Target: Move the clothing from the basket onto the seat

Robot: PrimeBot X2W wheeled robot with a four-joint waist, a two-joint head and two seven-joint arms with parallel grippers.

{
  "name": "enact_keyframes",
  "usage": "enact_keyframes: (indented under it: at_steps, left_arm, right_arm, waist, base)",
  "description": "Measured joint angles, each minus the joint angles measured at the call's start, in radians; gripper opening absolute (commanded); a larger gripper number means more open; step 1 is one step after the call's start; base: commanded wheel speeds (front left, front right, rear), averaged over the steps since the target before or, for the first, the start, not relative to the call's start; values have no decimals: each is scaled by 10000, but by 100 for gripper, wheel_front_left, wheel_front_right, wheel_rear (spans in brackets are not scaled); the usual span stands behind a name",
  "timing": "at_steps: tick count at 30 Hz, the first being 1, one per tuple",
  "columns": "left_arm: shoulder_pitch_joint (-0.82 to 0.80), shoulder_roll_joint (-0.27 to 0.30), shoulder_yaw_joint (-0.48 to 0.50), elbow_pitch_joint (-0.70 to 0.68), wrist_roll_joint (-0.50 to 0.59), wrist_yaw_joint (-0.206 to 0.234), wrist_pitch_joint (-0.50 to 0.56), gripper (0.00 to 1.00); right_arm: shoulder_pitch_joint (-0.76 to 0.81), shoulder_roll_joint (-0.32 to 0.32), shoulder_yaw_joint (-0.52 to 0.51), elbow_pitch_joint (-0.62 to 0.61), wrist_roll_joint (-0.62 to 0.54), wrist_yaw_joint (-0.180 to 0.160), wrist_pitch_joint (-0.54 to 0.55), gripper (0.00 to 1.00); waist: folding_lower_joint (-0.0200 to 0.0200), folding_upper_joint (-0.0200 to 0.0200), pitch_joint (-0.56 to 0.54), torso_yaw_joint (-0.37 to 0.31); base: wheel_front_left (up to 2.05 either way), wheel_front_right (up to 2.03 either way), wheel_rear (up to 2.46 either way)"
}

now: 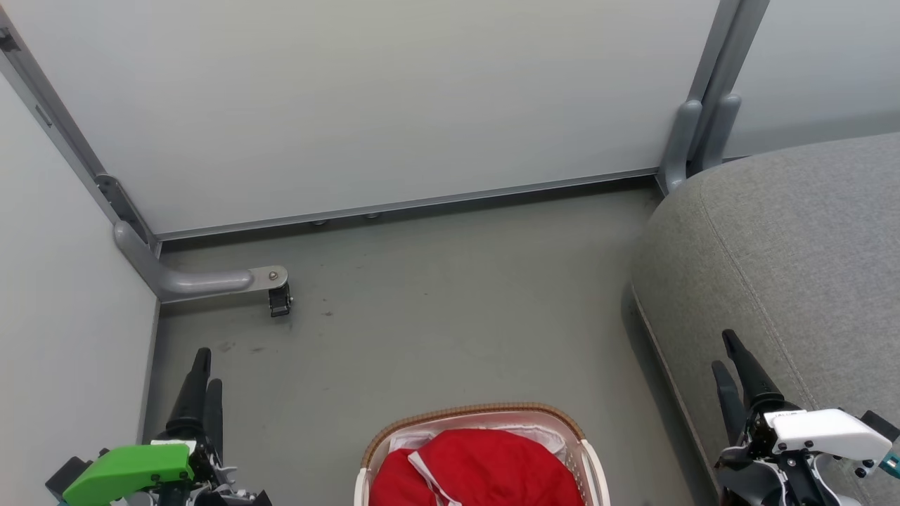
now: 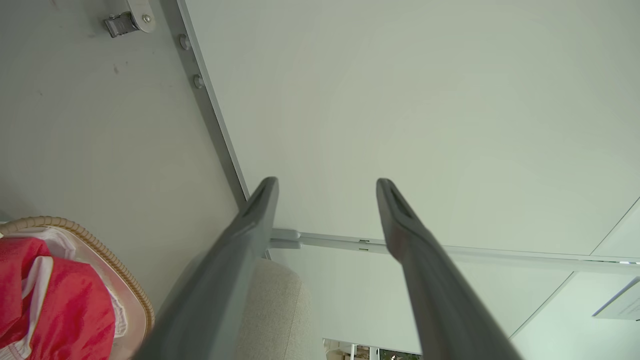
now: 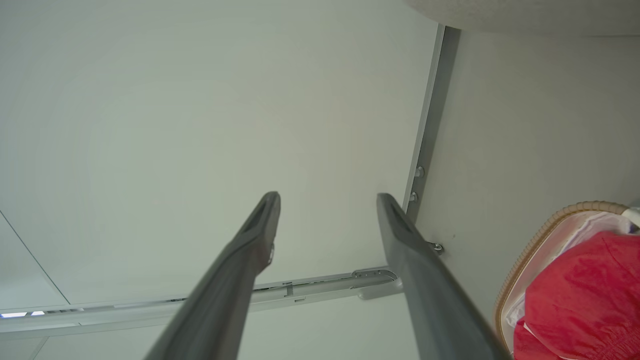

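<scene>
Dark fingers of the left end effector [image 1: 208, 369] are being held at the lower left of the head view, under a green housing. In the left wrist view they are being shown spread wide, with nothing between them. The right end effector [image 1: 722, 350] is being held at the lower right, under a white housing, in front of the seat's edge. Its own wrist view is showing it spread wide too, gripping nothing.

Between the two, at the bottom edge, the basket [image 1: 478, 409] is being carried by the floor [image 1: 436, 295]. The clothing [image 1: 485, 467] is being held inside it, a red heap with white-striped trim lying on the white lining [image 1: 541, 437]. The seat [image 1: 787, 246] is standing to the basket's right, apart from it.

The floor, dull grey and lightly scuffed, is being closed in behind and on the left by pale panels [image 1: 351, 105] in grey metal frames. A grey bracket [image 1: 204, 281] with a small black caster [image 1: 280, 302] is reaching out from the left corner. Two grey posts [image 1: 692, 140] are rising at the back right, beside the seat.

The left wrist view is adding the seat's rounded end, a rail across the panels, and a small strip [image 2: 365, 352] beyond them, too small to be told. The right wrist view is adding two bolts on the frame, with basket and clothing at its lower right.
</scene>
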Motion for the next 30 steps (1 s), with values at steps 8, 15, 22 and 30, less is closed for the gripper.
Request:
enact_keyframes:
  at_steps: [8, 15, 22, 30]
  left_arm:
    - [104, 2, -384, -232, 113, 0, -372, 100]
    - [161, 2, -581, -389, 510, 0, -690, 100]
    - [174, 4, -583, -610, 1647, 2, -968, 100]
    - [177, 10, -606, -1043, 3198, 113, -1283, 100]
  right_arm:
    - [41, -6, 209, 0, -353, 0, -374, 100]
    - [46, -12, 199, 35, -1072, 0, -677, 100]
    - [46, -23, 46, -142, -2477, 0, -963, 100]
    - [46, -48, 27, -775, -4374, 0, -1279, 100]
  waist:
    - [0, 0, -12, -1]
    - [0, 0, -21, 2]
    - [0, 0, -23, 13]
    - [0, 0, -11, 33]
  base:
    - [0, 0, 0]
    - [0, 0, 0]
    - [0, 0, 0]
    - [0, 0, 0]
